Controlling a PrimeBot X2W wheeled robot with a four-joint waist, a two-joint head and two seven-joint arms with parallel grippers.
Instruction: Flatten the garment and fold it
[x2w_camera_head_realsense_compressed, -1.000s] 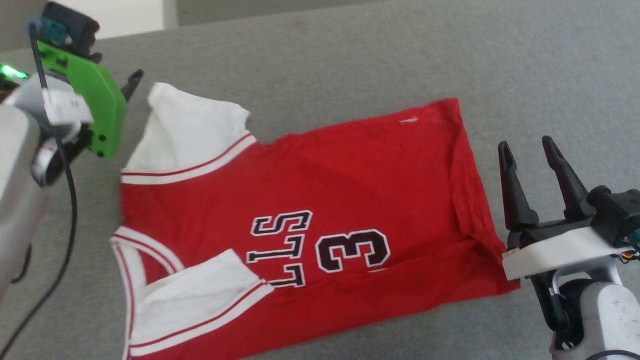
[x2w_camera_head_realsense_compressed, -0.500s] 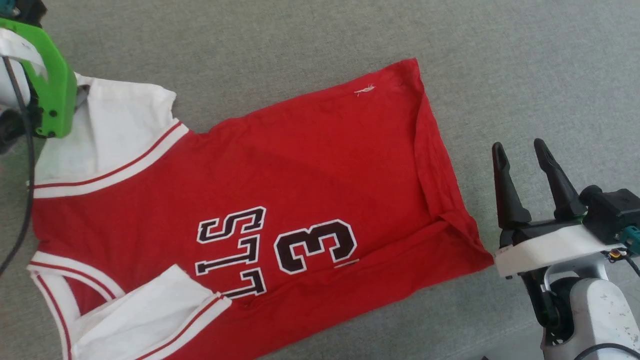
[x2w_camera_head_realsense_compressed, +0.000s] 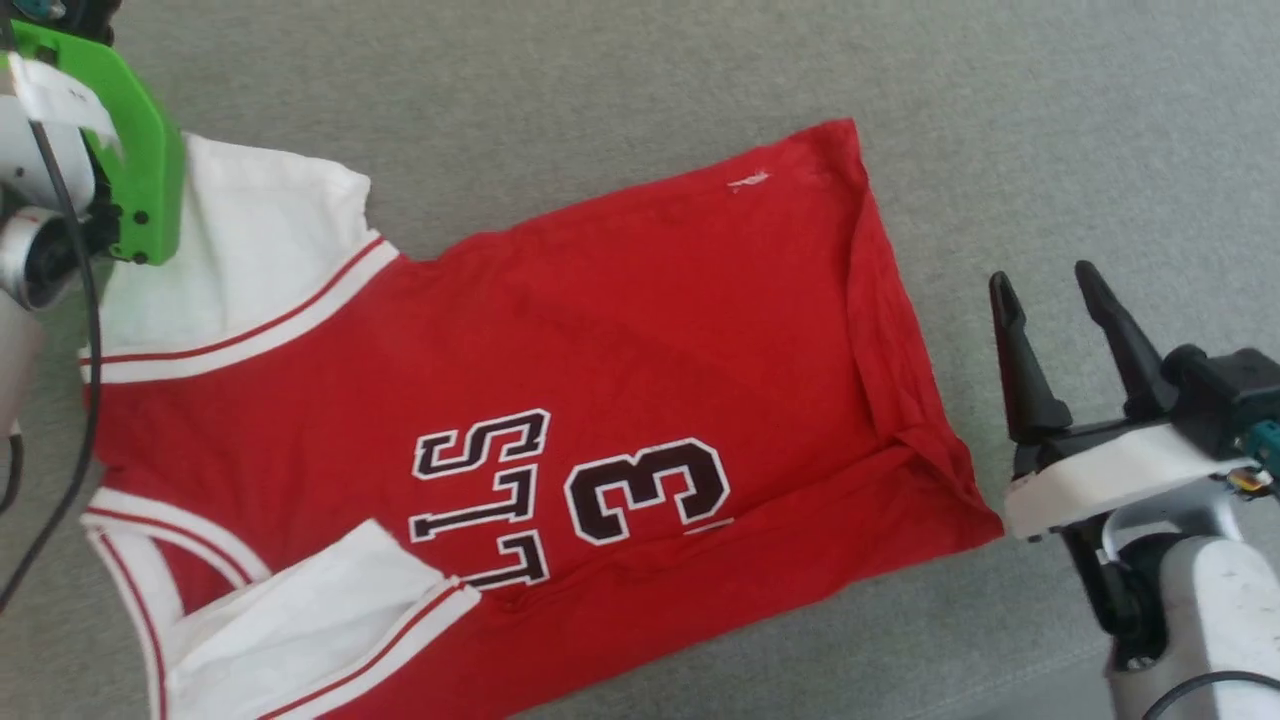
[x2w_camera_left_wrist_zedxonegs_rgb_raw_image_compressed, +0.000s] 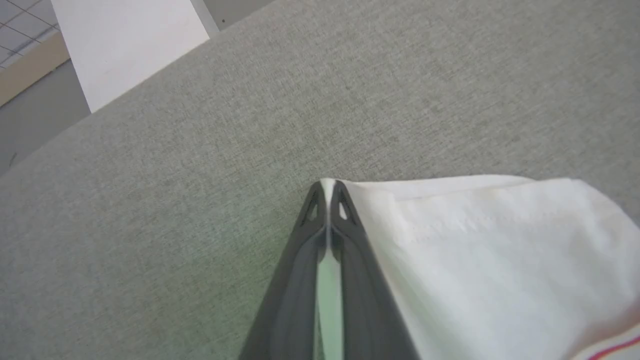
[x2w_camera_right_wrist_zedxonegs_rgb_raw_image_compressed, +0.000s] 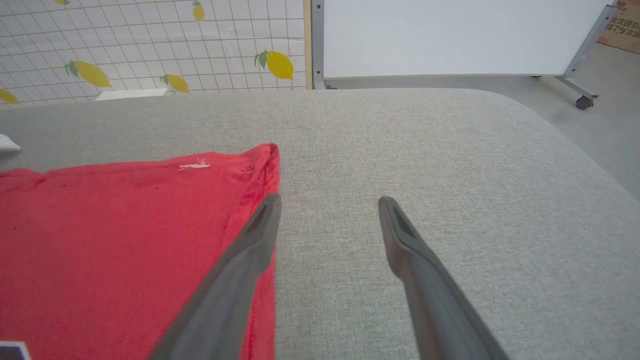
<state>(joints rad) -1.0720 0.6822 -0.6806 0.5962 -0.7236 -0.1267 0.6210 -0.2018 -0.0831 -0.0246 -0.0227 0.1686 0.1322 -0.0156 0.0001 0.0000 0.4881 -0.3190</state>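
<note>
**Shirt lies crosswise; each arm owns one end**

The shirt (x2w_camera_head_realsense_compressed: 600, 380) lies face up on the grey surface (x2w_camera_head_realsense_compressed: 600, 80). Its long axis runs side to side across the head view. The collar end points to the robot's left and the hem (x2w_camera_head_realsense_compressed: 900, 330) to its right. The axis is tilted, so the hem's far corner sits higher in that view than the far shoulder.

The left gripper (x2w_camera_left_wrist_zedxonegs_rgb_raw_image_compressed: 327, 186) is clamped on the outer corner of the far sleeve (x2w_camera_left_wrist_zedxonegs_rgb_raw_image_compressed: 475, 240), with white cloth pinched between its tips. The sleeve spreads away from the tips, toward the shirt body.

The right gripper (x2w_camera_head_realsense_compressed: 1043, 278) is spread wide and holds nothing. It stands just off the hem end, and in its wrist view the shirt lies to the left of its fingers (x2w_camera_right_wrist_zedxonegs_rgb_raw_image_compressed: 260, 225).

The near sleeve (x2w_camera_head_realsense_compressed: 310, 610) is folded in over the chest. A strip along the hem is turned over.

Judgement: flattening is unfinished. A pull on the far sleeve goes away from the body. The hem falls to the right arm, which is the nearer one.
</note>
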